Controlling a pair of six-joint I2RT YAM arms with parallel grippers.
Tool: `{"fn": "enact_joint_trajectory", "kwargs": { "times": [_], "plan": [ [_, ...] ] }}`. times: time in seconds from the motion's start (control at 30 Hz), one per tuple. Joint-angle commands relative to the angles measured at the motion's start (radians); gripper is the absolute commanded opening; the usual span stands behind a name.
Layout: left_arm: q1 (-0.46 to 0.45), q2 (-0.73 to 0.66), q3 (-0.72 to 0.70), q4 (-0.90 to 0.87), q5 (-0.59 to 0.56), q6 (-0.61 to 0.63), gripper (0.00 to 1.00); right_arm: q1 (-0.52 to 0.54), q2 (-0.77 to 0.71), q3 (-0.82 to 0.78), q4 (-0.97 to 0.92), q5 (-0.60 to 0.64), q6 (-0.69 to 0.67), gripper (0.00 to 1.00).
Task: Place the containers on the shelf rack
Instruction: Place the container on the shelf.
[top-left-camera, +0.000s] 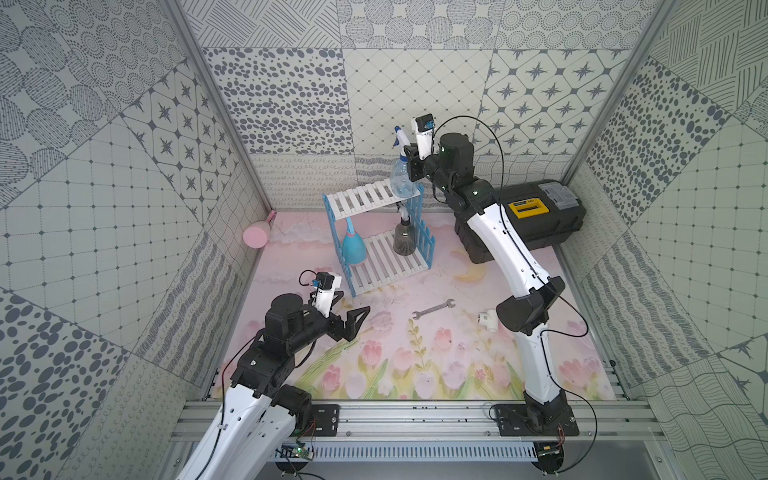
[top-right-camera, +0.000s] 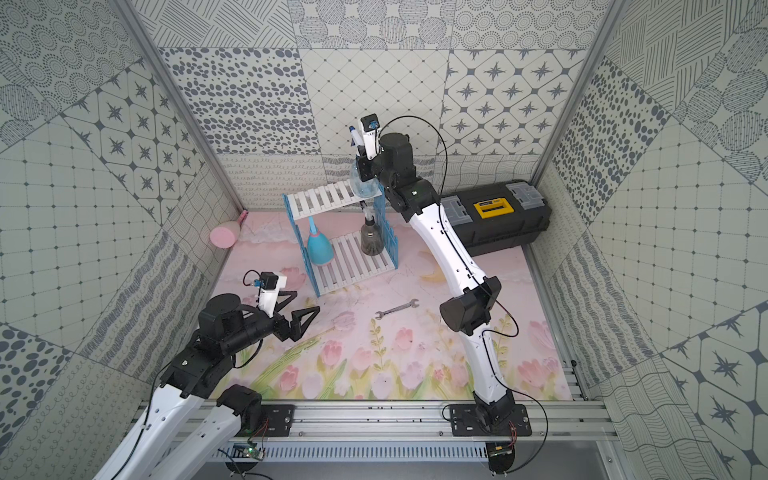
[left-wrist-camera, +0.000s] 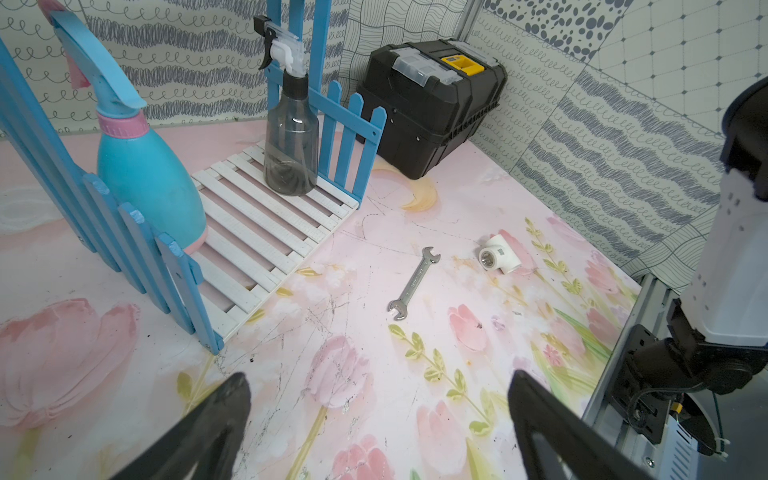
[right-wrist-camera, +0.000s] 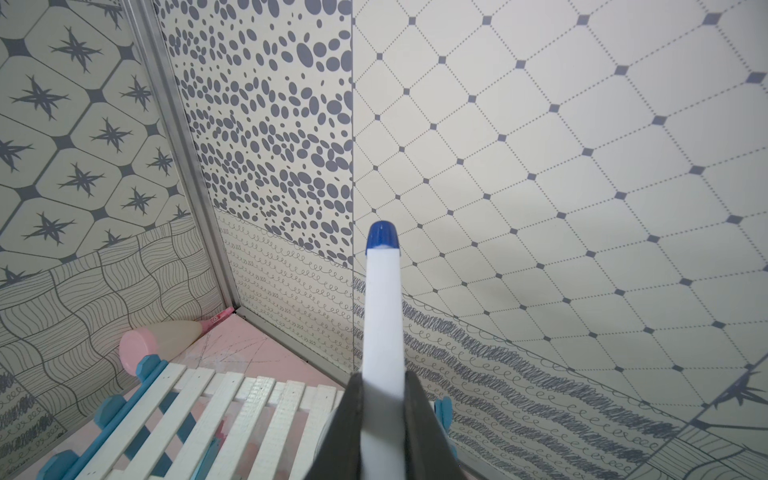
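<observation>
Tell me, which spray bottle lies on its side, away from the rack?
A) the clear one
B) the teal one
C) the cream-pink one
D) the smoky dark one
C: the cream-pink bottle lies tipped over in the far corner of the mat, apart from the shelf rack.

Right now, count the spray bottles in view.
4: teal bottle and smoky dark bottle stand on the shelf rack, lower tier; clear bottle is held by the right gripper at the top tier; cream-pink bottle lies in the far-left corner.
</observation>
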Motion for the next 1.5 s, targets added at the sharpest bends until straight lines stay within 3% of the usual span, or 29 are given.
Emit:
{"fn": "enact_joint_trajectory", "kwargs": {
  "times": [0.0, 0.33, 0.43, 0.63, 0.9, 1.07, 1.27, 1.47],
  "plan": [
    [0.007, 0.001, 0.001, -0.005, 0.011, 0.012, 0.99, -0.005, 0.035, 0.037, 0.017, 0.009, 0.000, 0.00],
    [0.007, 0.004, 0.000, -0.004, 0.017, 0.011, 0.99, -0.012, 0.080, 0.066, 0.017, 0.004, 0.005, 0.00],
    [0.007, 0.005, 0.000, -0.003, 0.018, 0.011, 0.99, -0.012, 0.078, 0.066, 0.017, 0.001, 0.004, 0.13],
    [0.007, 0.006, 0.000, -0.002, 0.018, 0.011, 0.99, -0.008, 0.070, 0.065, 0.017, -0.001, -0.006, 0.56],
    [0.007, 0.000, 0.001, -0.008, 0.020, 0.009, 0.99, -0.007, 0.049, 0.048, 0.018, -0.007, -0.013, 0.84],
    [0.007, -0.001, 0.002, -0.011, 0.020, 0.010, 0.99, -0.006, 0.025, 0.022, 0.018, -0.006, -0.024, 0.97],
    [0.007, -0.008, 0.022, -0.031, -0.021, 0.011, 0.99, 0.002, -0.086, -0.078, 0.018, 0.016, -0.018, 0.97],
    [0.007, 0.035, 0.264, -0.249, -0.144, 0.091, 0.99, 0.001, -0.335, -0.322, 0.018, 0.029, -0.018, 0.97]
  ]
}}
